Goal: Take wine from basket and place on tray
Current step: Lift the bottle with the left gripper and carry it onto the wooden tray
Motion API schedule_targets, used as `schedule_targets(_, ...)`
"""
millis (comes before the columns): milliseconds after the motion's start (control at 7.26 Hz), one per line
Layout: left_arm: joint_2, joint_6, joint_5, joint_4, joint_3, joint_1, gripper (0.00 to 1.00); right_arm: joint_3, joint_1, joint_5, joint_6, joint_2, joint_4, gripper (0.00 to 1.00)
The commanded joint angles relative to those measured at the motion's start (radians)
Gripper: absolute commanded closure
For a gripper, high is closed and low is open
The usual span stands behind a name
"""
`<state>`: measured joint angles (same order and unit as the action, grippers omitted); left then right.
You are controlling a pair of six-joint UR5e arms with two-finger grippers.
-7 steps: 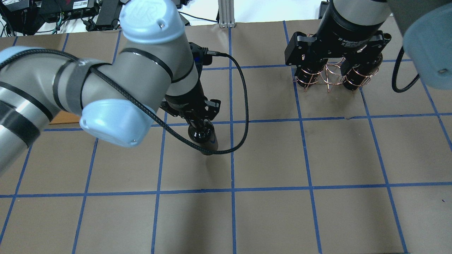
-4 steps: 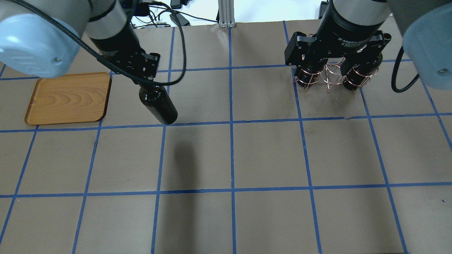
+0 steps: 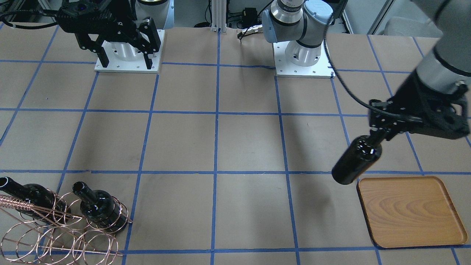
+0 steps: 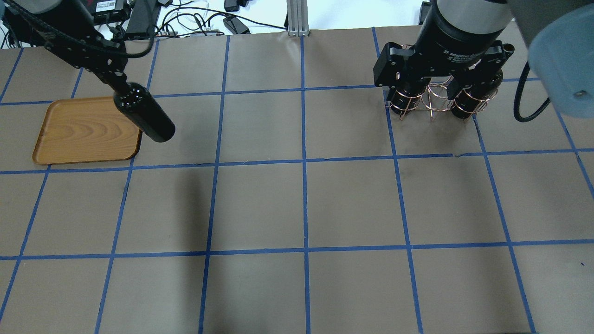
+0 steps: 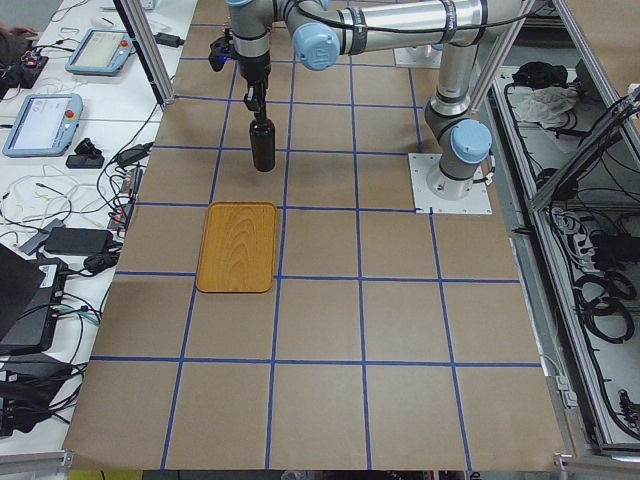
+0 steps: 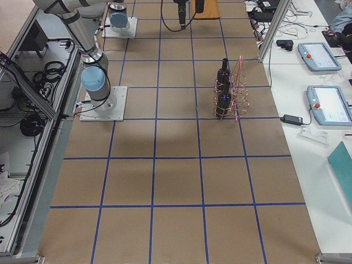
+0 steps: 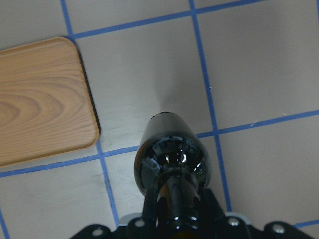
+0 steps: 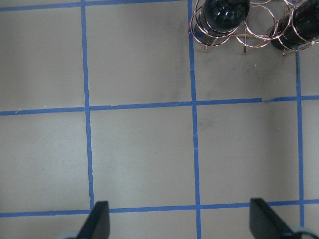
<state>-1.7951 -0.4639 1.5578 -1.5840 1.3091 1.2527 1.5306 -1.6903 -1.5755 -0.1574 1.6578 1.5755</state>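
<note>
Three black bottles, one basket, one tray, two hands. The left hand (image 3: pixel 380 137) is clamped on the neck of one wine (image 3: pixel 356 160), which hangs under it, clear of the bench (image 3: pixel 250 147). Its long axis is near upright and a little tilted, with the neck up in the hand and the base down. The tray (image 3: pixel 412 211) lies below that base and just to one side, apart from it. The right hand (image 3: pixel 126 60) is spread wide and holds nothing. The basket (image 3: pixel 60 224) stands below and ahead of it, with the other two bottles (image 3: pixel 97 208) (image 3: pixel 25 195) in its rings, necks up.
</note>
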Motion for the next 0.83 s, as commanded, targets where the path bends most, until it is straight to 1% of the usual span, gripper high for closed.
schedule_targets(0,-0.103,-0.105,0.001,0.010,-0.088,-0.128,1.00,0.000,0.000,0.000,-0.001,0.000,0.000,0.00)
schedule_targets(138,-0.151,-0.114,0.001,0.048,-0.121,-0.140,1.00,0.000,0.000,0.000,0.001,0.000,0.000,0.00)
schedule_targets(275,-0.189,-0.116,0.001,0.053,-0.146,-0.150,1.00,0.000,0.000,0.000,0.001,0.000,0.000,0.00)
schedule_targets(551,-0.234,-0.151,-0.001,0.070,-0.156,-0.194,1.00,0.000,0.000,0.000,0.001,0.000,0.000,0.00)
schedule_targets(688,-0.249,-0.151,0.001,0.099,-0.156,-0.197,1.00,0.000,0.000,0.000,0.001,0.000,0.000,0.00)
